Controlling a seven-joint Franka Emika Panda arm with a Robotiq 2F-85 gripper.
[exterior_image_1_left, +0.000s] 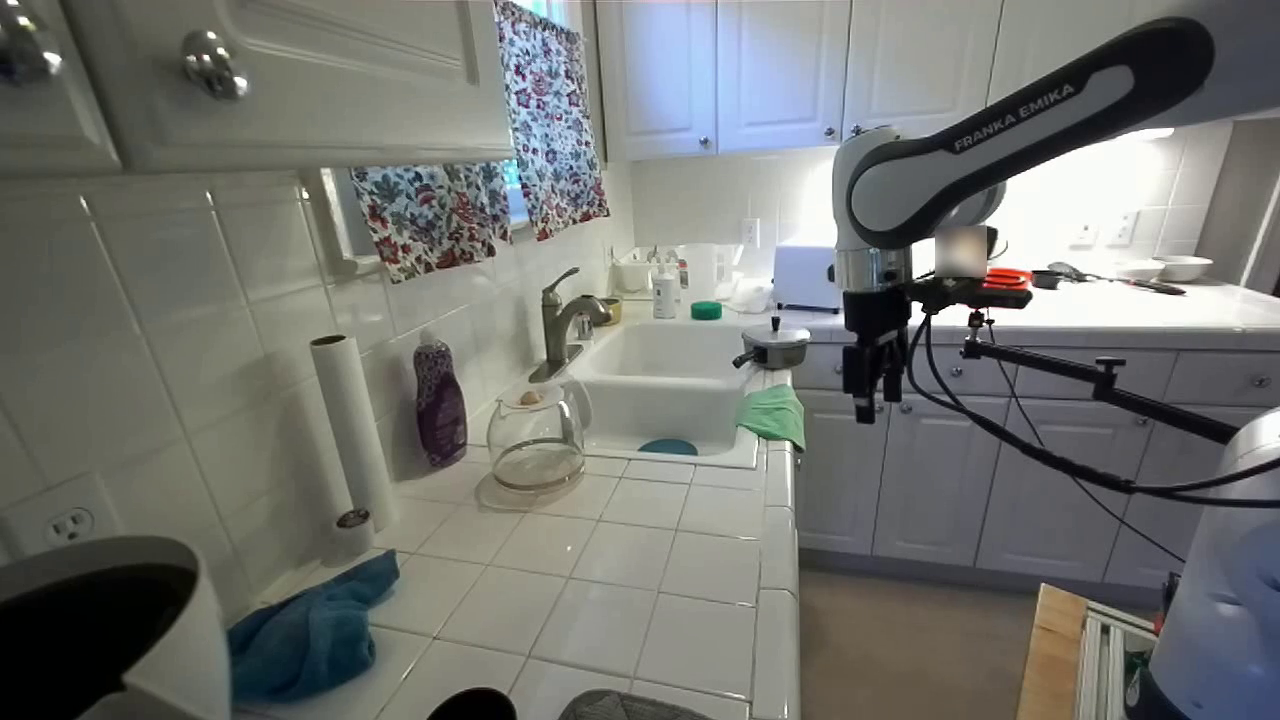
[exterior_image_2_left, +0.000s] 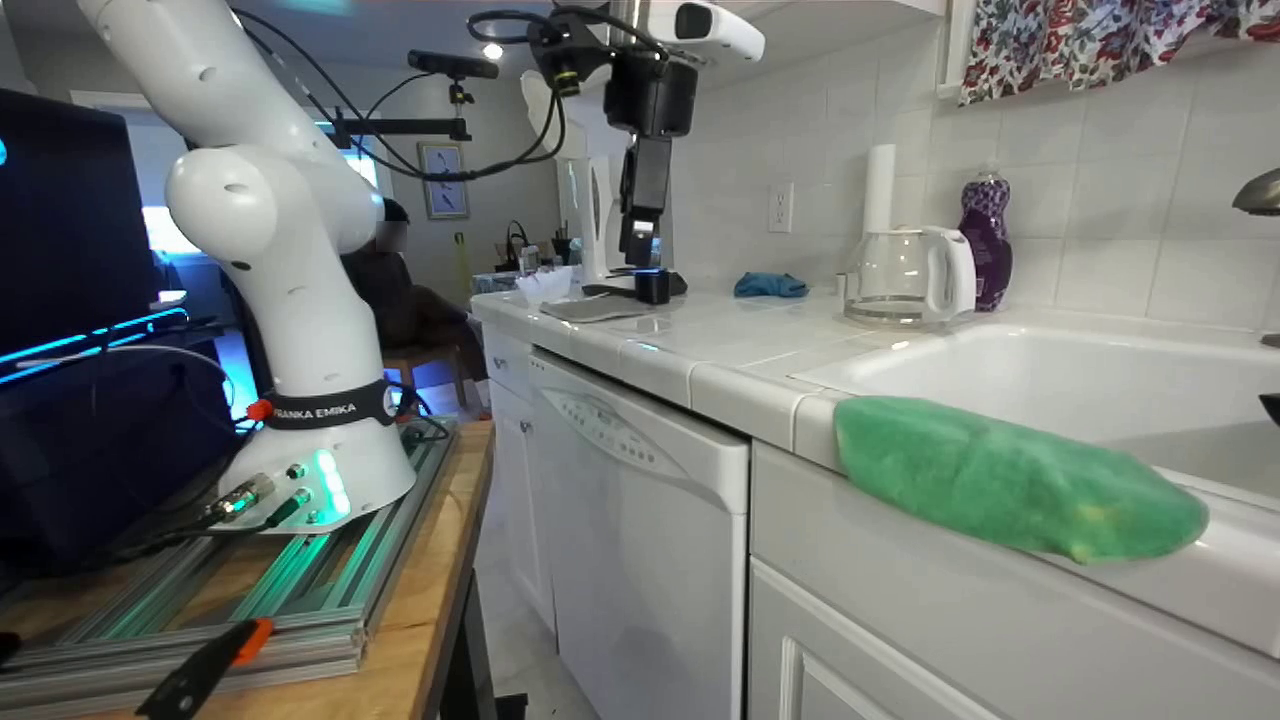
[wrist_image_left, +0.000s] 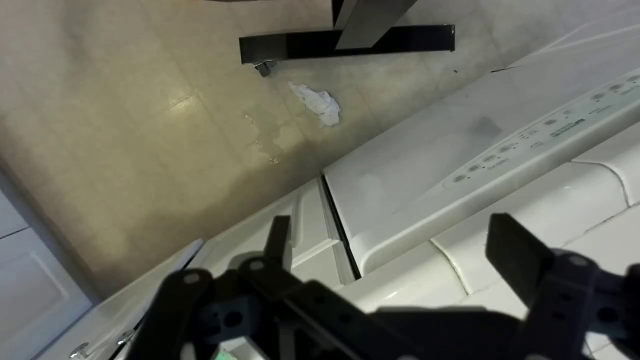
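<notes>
Blocky black fingers (wrist_image_left: 517, 257) stand wide apart low in the wrist view; limp green cloth (exterior_image_2_left: 1010, 480) drapes the tiled worktop (exterior_image_2_left: 740, 398), lower right in an exterior view.

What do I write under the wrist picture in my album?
Open gripper, white dishwasher, and a crumpled scrap on the floor.

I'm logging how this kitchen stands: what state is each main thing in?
Gripper: open, holding nothing
Green cloth: draped over the edge of the counter
Blue cloth: crumpled
Glass carafe: upright
Purple bottle: upright
Small pot: lid on
Faucet: no running water visible
Dishwasher: shut
Upper cabinets: shut
</notes>
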